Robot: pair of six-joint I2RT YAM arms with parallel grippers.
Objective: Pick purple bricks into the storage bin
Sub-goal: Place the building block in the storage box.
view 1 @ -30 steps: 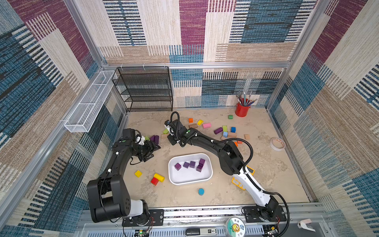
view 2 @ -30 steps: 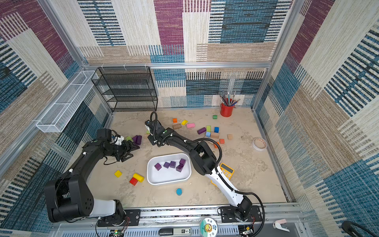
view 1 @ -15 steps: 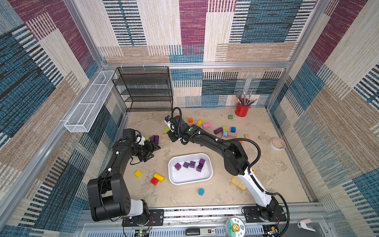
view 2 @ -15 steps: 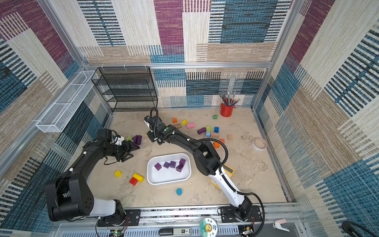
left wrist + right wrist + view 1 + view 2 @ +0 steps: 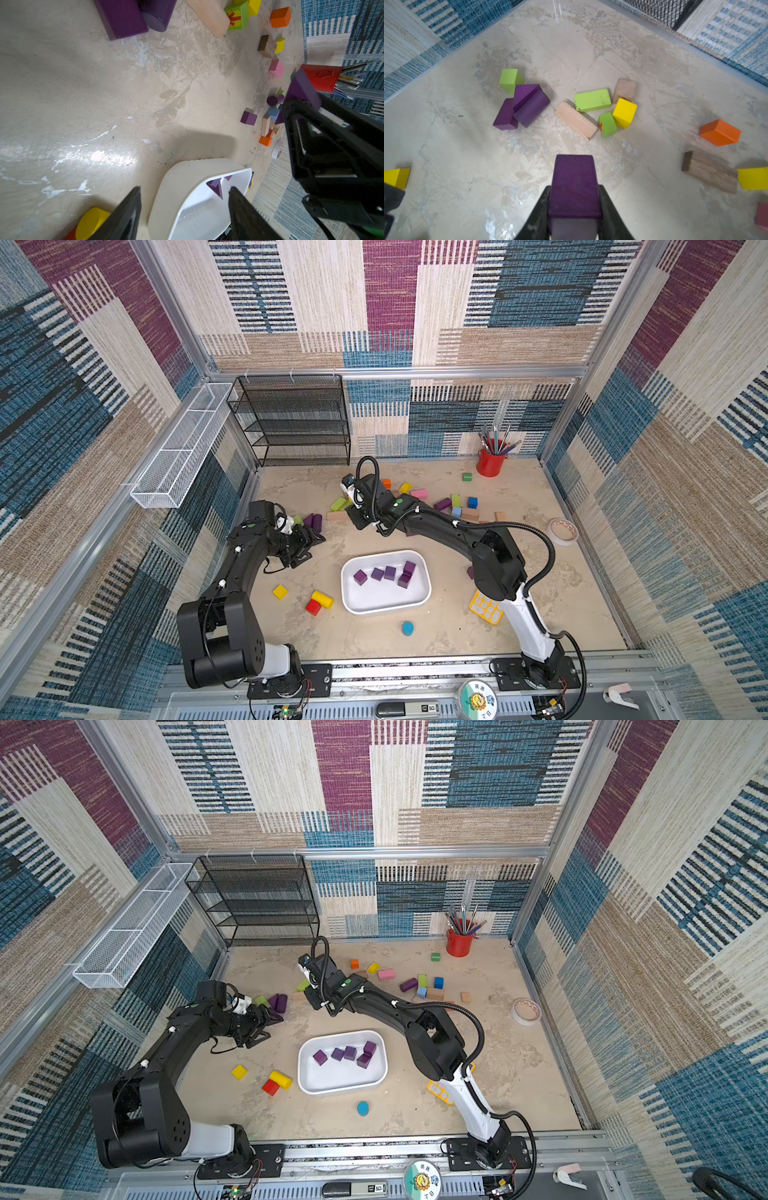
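Note:
My right gripper [image 5: 574,188] is shut on a purple brick [image 5: 574,172], held well above the floor at the back middle [image 5: 359,520]. The left wrist view shows that same brick [image 5: 301,91] in the black fingers. Left of it lies a cluster of purple bricks [image 5: 313,521] [image 5: 523,106]. My left gripper [image 5: 312,546] [image 5: 185,199] hovers open and empty just in front of that cluster. The white storage bin [image 5: 384,611] [image 5: 340,1088] stands in the middle with several purple bricks [image 5: 389,572] inside. A purple cylinder [image 5: 442,504] lies at the back right.
A black mesh rack [image 5: 299,423] and a white wire basket [image 5: 183,448] stand at the back left, and a red pencil cup [image 5: 490,462] at the back right. Mixed coloured blocks [image 5: 461,506] lie behind the bin. Yellow and red blocks [image 5: 318,601] and a blue disc [image 5: 407,628] lie in front.
The right arm's elbow has swung to the right while its gripper stays near the same spot with the purple brick in it. The left arm has not moved.

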